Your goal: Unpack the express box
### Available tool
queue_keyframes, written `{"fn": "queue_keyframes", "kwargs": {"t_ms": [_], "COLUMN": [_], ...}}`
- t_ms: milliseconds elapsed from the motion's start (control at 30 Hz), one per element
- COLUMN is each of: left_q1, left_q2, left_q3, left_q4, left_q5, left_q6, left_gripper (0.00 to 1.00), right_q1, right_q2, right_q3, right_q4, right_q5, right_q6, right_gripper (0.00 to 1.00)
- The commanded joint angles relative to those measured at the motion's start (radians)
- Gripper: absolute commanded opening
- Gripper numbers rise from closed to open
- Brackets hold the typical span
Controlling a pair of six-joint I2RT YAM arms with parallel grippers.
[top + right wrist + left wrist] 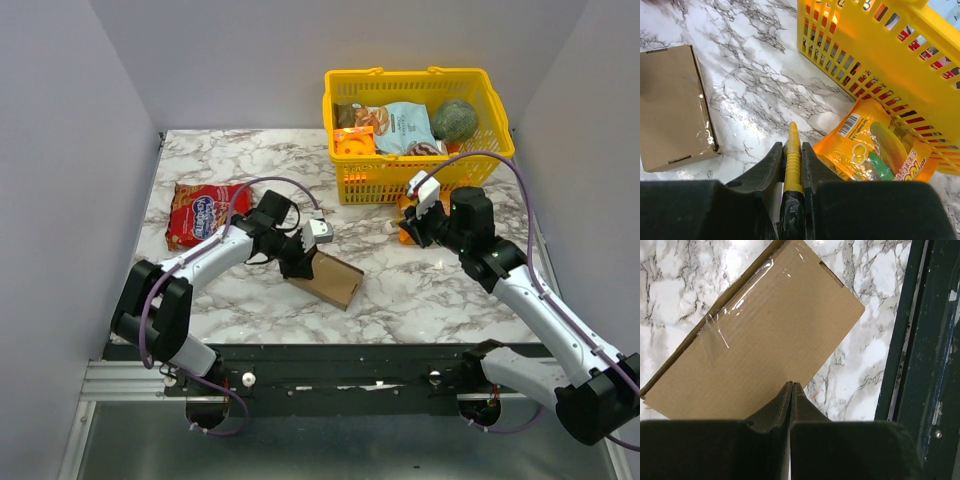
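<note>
Risk — the flat brown cardboard mailer box lies loose on the marble table between my arms, clear tape across its seam; my left pincer, clenched on nothing, is angled down over its near edge, and unless it pins the box the box may skid under a cut. My right pincer grasps a slim yellow-and-black tool, tilted down beside the orange snack bag — well apart from the box
</note>
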Motion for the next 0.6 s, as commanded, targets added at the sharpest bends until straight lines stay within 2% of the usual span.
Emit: {"fn": "queue_keyframes", "kwargs": {"t_ms": [0,167,400,567], "left_q1": [-0.015,-0.045,-0.061,-0.065], "left_q2": [0.015,0.056,0.075,0.014], "left_q3": [0.004,0.015,0.012,-0.069], "left_q4": [-0.037,-0.087,-0.141,-0.149], "left_q5": [0.043,0.006,-0.020,-0.049], "left_q6": [0.124,0.276,0.357,0.411], "left_gripper": [0.13,0.13,0.11,0.10], "right_q1": [-0.006,-0.006,-0.006,-0.005], "right_q2": [0.009,0.013,0.010,0.010], "right_q3": [0.010,0.011,0.005,0.001], "right_q4": [0.019,0.017,0.014,0.014], "right_q5": [-0.021,-0.020,-0.017,-0.018], "right_q6": [-0.004,-0.006,-0.007,-0.007], "right_gripper": [0.00,0.00,0.00,0.00]}}
